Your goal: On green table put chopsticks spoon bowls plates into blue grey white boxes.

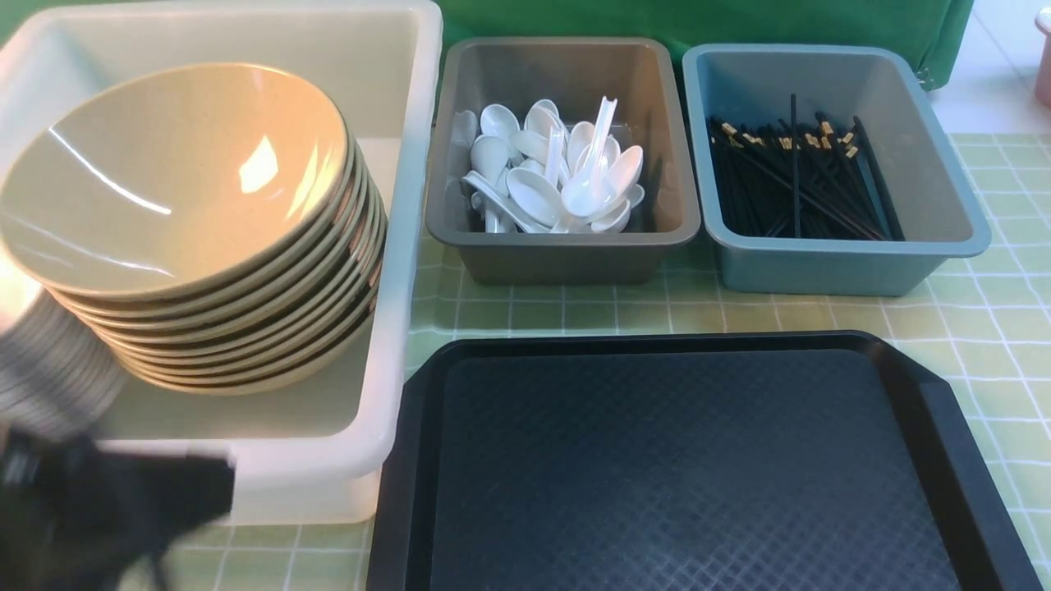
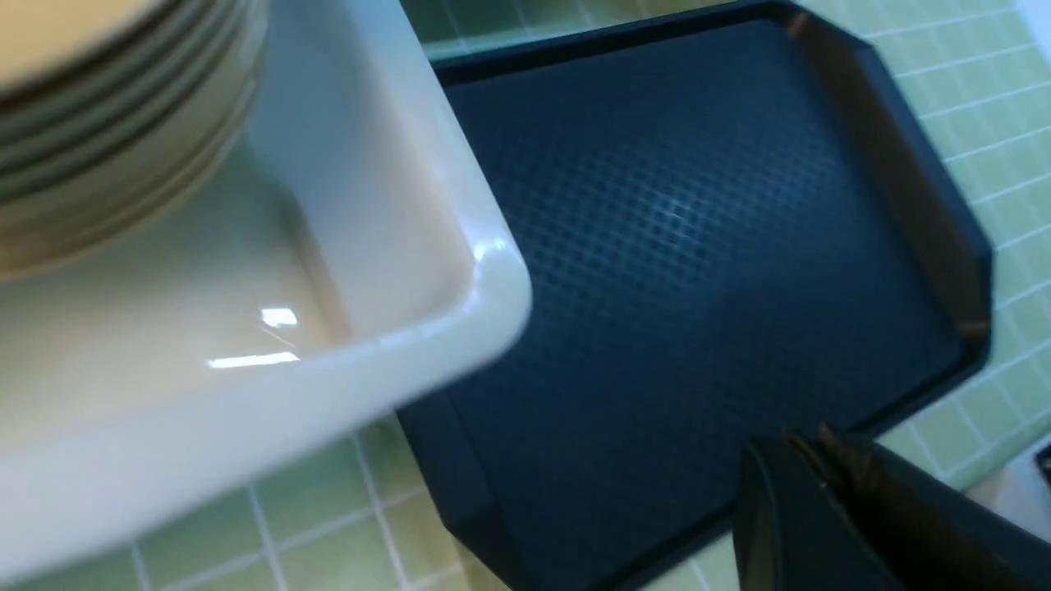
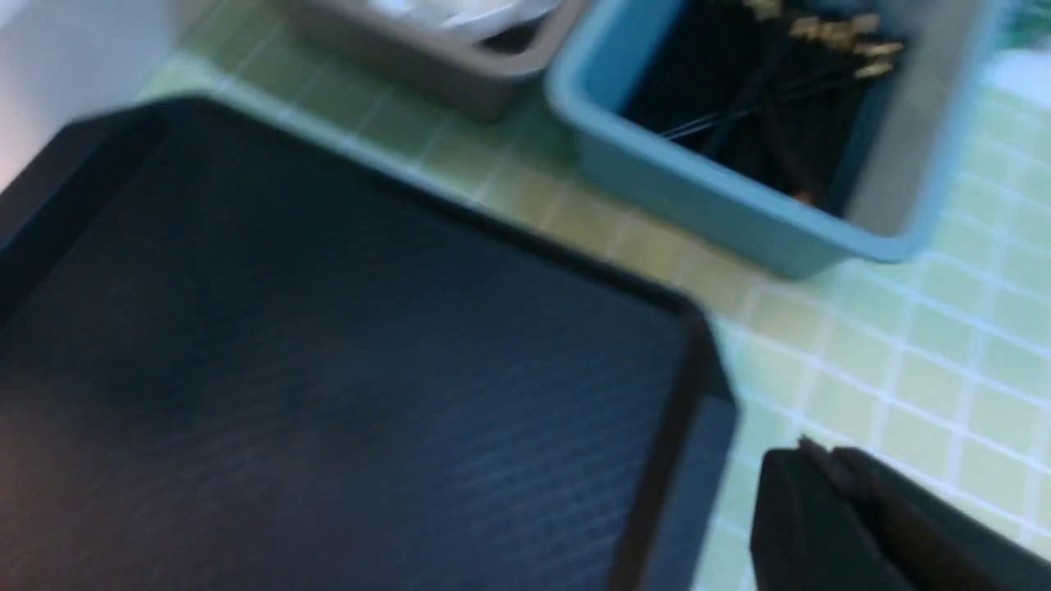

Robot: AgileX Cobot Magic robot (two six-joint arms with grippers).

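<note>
A stack of tan bowls (image 1: 189, 189) leans in the large white box (image 1: 410, 246) at the left, with a blurred stack of pale plates (image 1: 45, 369) beside it. White spoons (image 1: 558, 180) fill the grey box (image 1: 566, 263). Black chopsticks (image 1: 796, 180) lie in the blue box (image 1: 821, 271). My left arm (image 1: 107, 509) is a dark blur in front of the white box's near corner. My left gripper (image 2: 809, 447) is shut and empty in front of the white box's near side. My right gripper (image 3: 813, 451) is shut and empty over the green table (image 3: 903, 328), beside the tray's corner.
A black textured tray (image 1: 690, 468) lies bare on the green table (image 1: 985, 328) in front of the grey and blue boxes. A dark green cloth (image 1: 698, 20) hangs behind the boxes. The table's right edge shows white floor beyond it.
</note>
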